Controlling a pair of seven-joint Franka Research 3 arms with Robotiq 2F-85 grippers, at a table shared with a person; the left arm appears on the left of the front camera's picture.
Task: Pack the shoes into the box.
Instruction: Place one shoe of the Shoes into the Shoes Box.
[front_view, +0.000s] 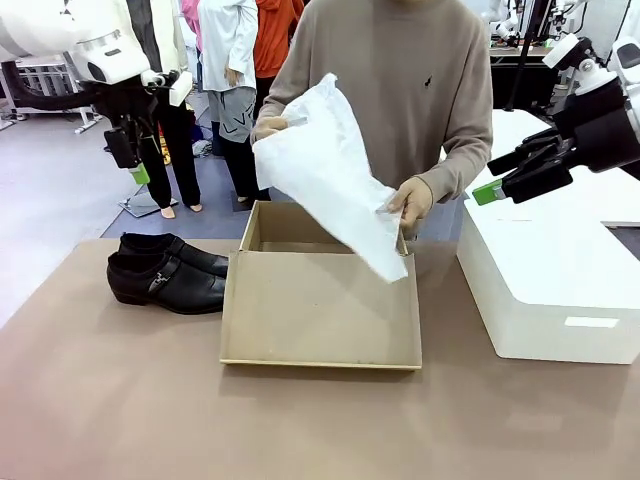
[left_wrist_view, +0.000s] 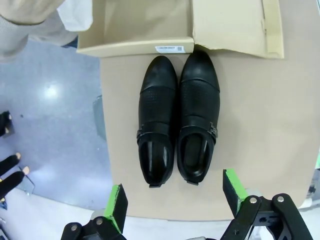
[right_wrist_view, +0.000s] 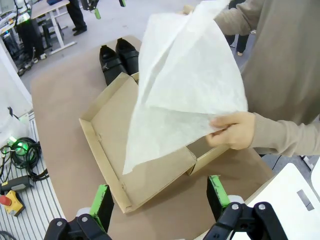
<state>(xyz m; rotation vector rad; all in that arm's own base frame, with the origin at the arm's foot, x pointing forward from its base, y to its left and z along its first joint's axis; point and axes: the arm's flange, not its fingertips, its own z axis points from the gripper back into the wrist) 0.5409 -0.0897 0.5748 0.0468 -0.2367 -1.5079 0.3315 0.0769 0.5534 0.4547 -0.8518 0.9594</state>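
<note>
box (front_view: 320, 315): lying open on the table (front_view: 110, 400), lid flat.
shoes (front_view: 165, 272): sitting side by side, toes just beside the box.
paper (front_view: 325, 170): a person's hands (front_view: 410, 200) are holding it over the box.
left jaws: hanging wide open above the shoes, holding nothing.
right jaws: hanging wide open, holding nothing.

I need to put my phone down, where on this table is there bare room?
The wide near strip of table in front of the shoes and box is bare, as is the gap between box and white block. Above the box it is crowded: hands holding tissue paper.
</note>
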